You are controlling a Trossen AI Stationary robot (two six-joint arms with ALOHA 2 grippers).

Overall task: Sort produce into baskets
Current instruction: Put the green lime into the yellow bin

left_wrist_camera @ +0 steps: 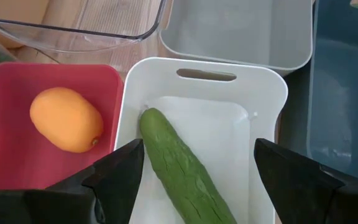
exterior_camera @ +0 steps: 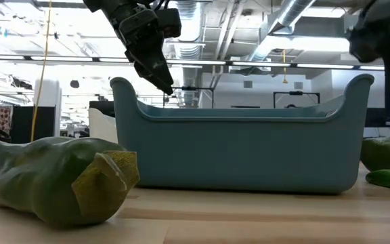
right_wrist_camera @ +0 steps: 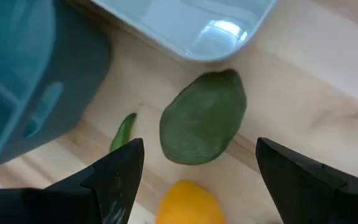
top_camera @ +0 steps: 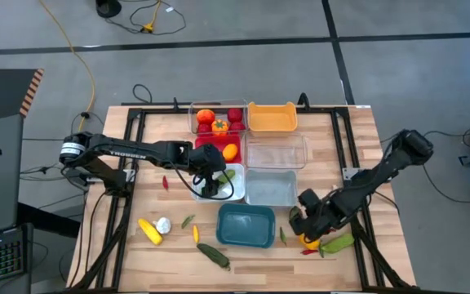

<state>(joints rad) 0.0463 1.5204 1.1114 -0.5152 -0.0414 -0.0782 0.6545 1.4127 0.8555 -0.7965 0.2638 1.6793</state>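
My left gripper (top_camera: pixel 210 188) hangs open over the white basket (left_wrist_camera: pixel 263 93), where a green cucumber (left_wrist_camera: pixel 179 168) lies on the basket's floor below the fingers, untouched. Beside it the red basket (left_wrist_camera: pixel 17 87) holds an orange fruit (left_wrist_camera: pixel 66 119). My right gripper (top_camera: pixel 302 222) is open above the table's near right part, over a round green fruit (right_wrist_camera: pixel 204 118) and an orange fruit (right_wrist_camera: pixel 188 202) lying on the wood, touching neither. A small green chili (right_wrist_camera: pixel 123 132) lies next to the teal basket (right_wrist_camera: pixel 23 81).
At the back stand a clear basket with tomatoes (top_camera: pixel 217 118), an orange basket (top_camera: pixel 272 117) and an empty clear basket (top_camera: pixel 276 151). The pale grey-blue basket (top_camera: pixel 270 188) adjoins the teal basket (top_camera: pixel 246 224). Corn (top_camera: pixel 149 231), garlic (top_camera: pixel 163 224), chilies and a cucumber (top_camera: pixel 213 255) lie near left.
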